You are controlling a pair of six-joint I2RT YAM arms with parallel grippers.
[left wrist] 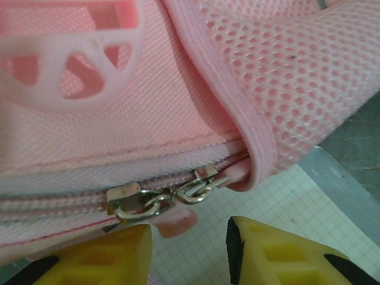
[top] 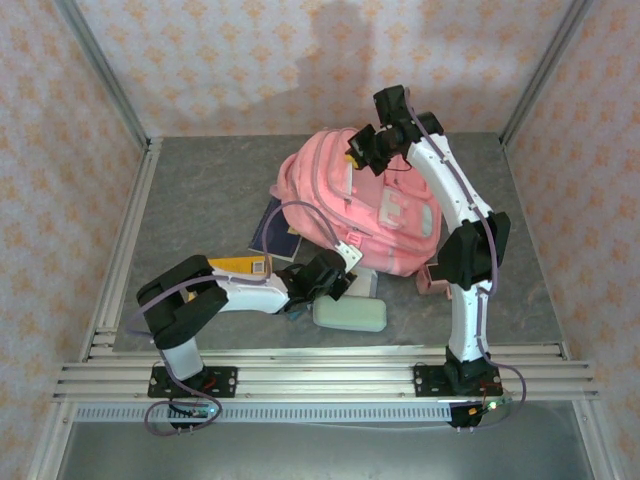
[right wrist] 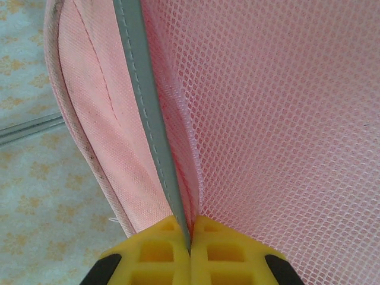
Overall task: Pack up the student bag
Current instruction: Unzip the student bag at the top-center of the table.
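student bag [top: 375, 205] lay mid-bench, toward the far side. right pincer [right wrist: 190, 231] clamped on its grey-trimmed edge. left pincer [left wrist: 189, 237] apart beside zip pulls [left wrist: 160, 202]. mint case [top: 350, 315] and notebook [top: 272, 232] lay outside; packing seemingly barely begun.

The top camera looks down from above and behind the arm bases [top: 195, 381], over the whole table [top: 200, 195]. Both wrist cameras sit very close, looking past their fingers [left wrist: 279, 255]: left at the bag's [top: 385, 215] zipper [left wrist: 154, 200], right at its mesh [right wrist: 285, 119]. All share the bag.
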